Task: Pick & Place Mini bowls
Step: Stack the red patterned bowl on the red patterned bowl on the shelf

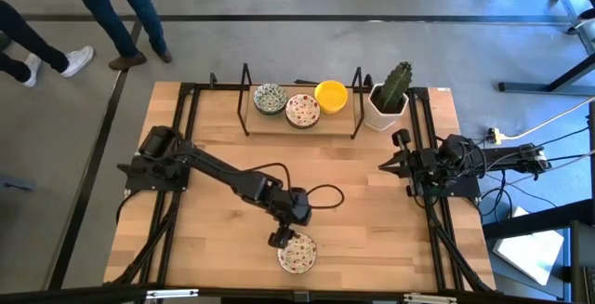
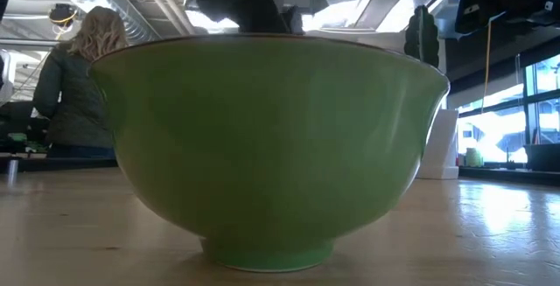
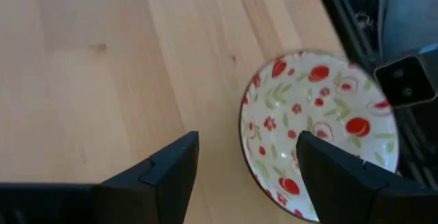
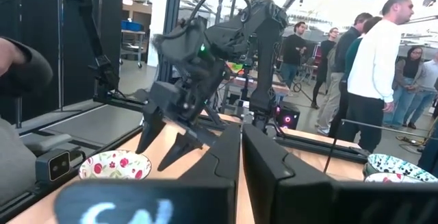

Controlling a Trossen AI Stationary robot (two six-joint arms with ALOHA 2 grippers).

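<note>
Left gripper (image 1: 282,237): released, fingers spread, directly beside 1 red-speckled bowl (image 1: 297,253). Step: grasp or release, unclear. Next: straddle rim. Right gripper (image 1: 390,163): clenched, parked.

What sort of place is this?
Probably a robotics lab or workshop: two dark robot arms mounted at a pale wooden table on a black metal frame, with several people standing on a bare concrete floor.

one red-speckled mini bowl (image 1: 297,253) near front edge; three bowls (image 1: 299,102) at back.

Bare table (image 1: 353,174) lies open mid-way; rack (image 1: 299,123) and cactus pot (image 1: 386,109) block the far edge.
</note>
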